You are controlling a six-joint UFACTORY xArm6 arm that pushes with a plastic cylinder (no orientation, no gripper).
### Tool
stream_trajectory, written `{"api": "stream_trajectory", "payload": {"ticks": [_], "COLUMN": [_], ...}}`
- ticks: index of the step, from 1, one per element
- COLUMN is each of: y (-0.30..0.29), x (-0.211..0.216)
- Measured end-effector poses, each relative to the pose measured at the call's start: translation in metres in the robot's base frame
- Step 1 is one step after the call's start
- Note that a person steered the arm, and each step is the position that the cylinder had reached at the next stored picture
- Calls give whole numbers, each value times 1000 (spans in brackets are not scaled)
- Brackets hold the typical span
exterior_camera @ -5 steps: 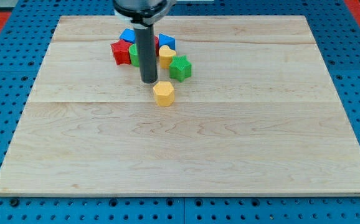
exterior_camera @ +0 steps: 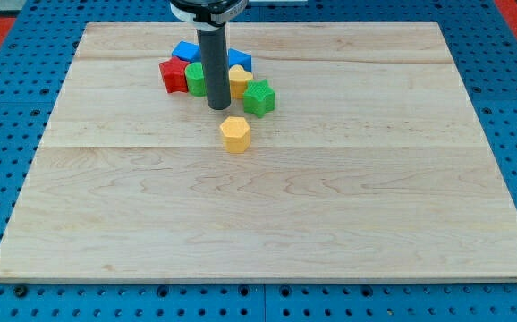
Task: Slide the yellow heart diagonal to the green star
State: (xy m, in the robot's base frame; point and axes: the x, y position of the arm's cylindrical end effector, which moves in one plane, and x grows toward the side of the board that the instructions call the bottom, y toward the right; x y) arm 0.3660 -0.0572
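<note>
The yellow heart [exterior_camera: 235, 134] lies above and to the view's left of the green star [exterior_camera: 259, 98], near it but apart, so it looks already diagonal to the star; little seems left. My tip [exterior_camera: 217, 107] sits left of the star, just above the yellow hexagon, not touching it. There are no jaws, only a rod. Left of the star cluster a red block [exterior_camera: 173, 75], blue blocks [exterior_camera: 186, 51] and the yellow heart [exterior_camera: 239, 80].

Bright, even light falls from overhead on the wooden board [exterior_camera: 330, 206]; shadows are short and soft (small ones hug the blocks). Focus is sharp, with no glare.
</note>
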Motion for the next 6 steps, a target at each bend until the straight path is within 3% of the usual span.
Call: {"api": "stream_trajectory", "payload": {"ticks": [4,6], "y": [5,63], "x": [-34,-52]}}
